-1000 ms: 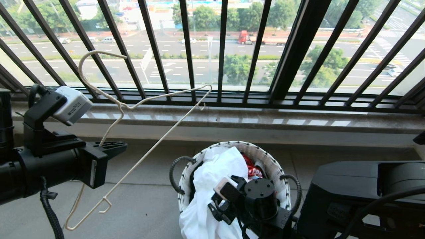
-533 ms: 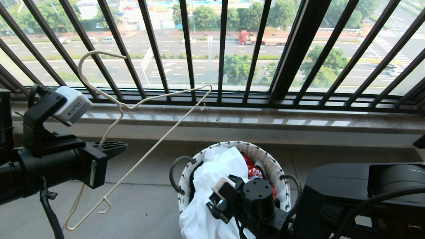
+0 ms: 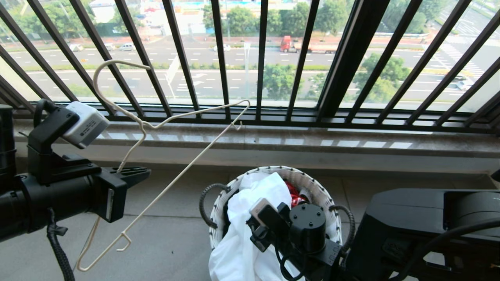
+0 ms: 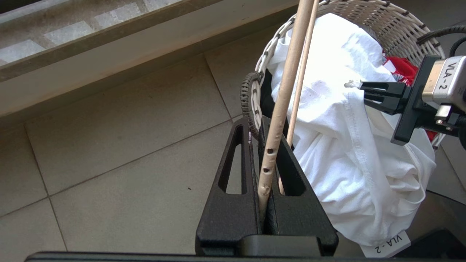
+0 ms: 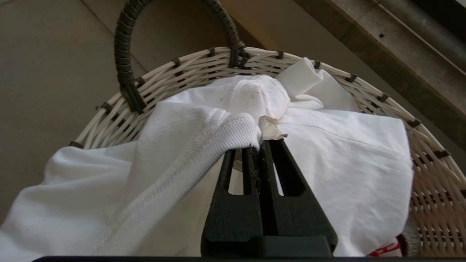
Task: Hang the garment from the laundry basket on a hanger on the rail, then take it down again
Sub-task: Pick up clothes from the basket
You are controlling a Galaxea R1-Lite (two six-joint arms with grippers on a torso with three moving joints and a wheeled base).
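My right end effector [image 5: 259,145] pinches the T-shirt [image 5: 327,153] collar inside the laundry basket [image 5: 429,174].
My left end effector [image 4: 260,153], clamped, grips the hanger [image 3: 172,117]; the shirt's print is hidden.

The basket [image 3: 312,183] sits bottom centre, shirt [image 3: 254,203] inside; the hanger [image 3: 164,187] stands left of it, before the window bars [image 3: 261,58].

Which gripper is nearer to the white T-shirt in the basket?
The right. The right gripper is shut on the white T-shirt at its ribbed collar, over the basket. The left gripper holds the hanger off to the side.
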